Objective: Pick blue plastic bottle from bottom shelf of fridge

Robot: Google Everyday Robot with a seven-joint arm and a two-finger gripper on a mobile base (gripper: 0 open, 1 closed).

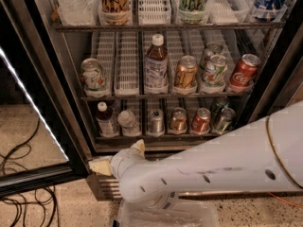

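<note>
Blue plastic bottle (106, 119): upright, white-capped, in the second lane from the left on the bottom shelf (142, 137) of the fridge (70, 70); cans (201, 120) stand in the lanes to its right. Hand (116, 154): below the shelf's front edge, against the fridge base, fingers spread apart, grasping nothing.

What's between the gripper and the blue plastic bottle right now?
Camera view: only the bottom shelf's steel front edge. The open gripper sits just below it, outside the fridge; the blue plastic bottle stands right behind it.
</note>
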